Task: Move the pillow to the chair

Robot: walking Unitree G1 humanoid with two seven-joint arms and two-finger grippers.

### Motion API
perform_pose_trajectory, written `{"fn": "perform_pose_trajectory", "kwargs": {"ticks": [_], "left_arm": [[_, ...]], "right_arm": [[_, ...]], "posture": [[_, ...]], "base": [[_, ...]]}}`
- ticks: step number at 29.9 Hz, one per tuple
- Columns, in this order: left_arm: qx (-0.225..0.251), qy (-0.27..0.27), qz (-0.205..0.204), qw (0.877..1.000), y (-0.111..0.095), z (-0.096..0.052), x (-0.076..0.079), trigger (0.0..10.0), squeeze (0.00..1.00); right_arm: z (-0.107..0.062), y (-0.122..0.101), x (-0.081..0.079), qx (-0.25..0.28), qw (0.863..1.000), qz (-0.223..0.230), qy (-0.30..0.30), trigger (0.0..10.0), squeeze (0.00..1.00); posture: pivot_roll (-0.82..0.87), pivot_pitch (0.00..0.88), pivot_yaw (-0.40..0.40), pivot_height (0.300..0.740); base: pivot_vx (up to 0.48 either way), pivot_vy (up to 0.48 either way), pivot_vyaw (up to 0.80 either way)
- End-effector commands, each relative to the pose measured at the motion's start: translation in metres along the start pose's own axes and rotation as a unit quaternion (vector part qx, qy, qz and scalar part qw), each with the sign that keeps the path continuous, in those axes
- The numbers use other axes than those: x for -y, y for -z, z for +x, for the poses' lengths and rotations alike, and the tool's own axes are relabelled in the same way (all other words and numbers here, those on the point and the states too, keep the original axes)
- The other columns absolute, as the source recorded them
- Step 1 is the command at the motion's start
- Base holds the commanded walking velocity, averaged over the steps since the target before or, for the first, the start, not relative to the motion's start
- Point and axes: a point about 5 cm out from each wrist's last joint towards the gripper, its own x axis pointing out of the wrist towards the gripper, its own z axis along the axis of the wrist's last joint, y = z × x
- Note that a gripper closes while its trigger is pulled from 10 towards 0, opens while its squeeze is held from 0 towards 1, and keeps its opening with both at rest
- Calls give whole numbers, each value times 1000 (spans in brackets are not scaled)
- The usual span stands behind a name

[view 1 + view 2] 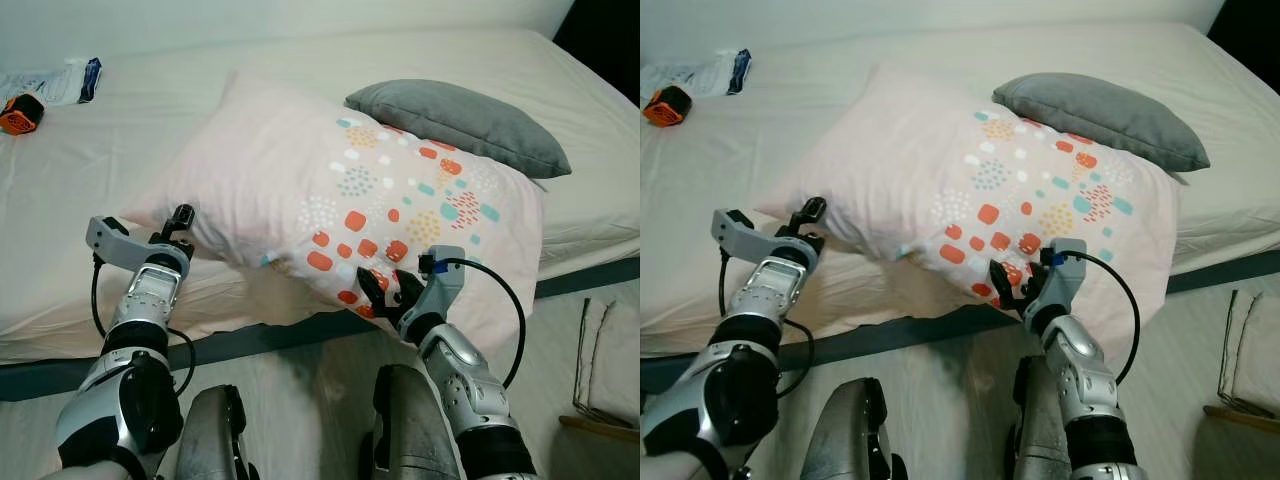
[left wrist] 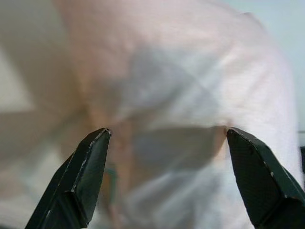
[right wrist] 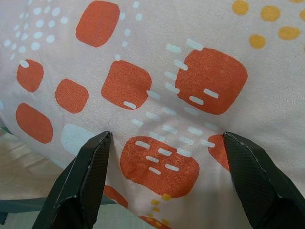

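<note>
Left eye view: left claw (image 1: 181, 222) and right claw (image 1: 388, 296) gape wide against the pillow (image 1: 340, 190).

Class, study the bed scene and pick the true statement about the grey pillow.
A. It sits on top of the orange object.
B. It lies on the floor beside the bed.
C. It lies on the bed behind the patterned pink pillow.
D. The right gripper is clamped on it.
C: the grey pillow lies on the bed, behind the patterned pink pillow, while both open grippers, left and right, press at the pink one.
</note>
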Motion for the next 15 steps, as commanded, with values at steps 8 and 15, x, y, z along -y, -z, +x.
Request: {"fn": "perform_pose_trajectory", "kwargs": {"ticks": [8,15], "left_arm": [[-31,5,-14,999,37,0,9,10000,0],[-56,18,-31,998,68,0,31,10000,0]], "right_arm": [[-6,9,3,-23,1000,7,9,10000,0],[-5,6,-1,-19,1000,7,5,10000,0]], "posture": [[-72,271,-5,560],[-88,270,7,560]], "base": [[0,0,0],[0,0,0]]}}
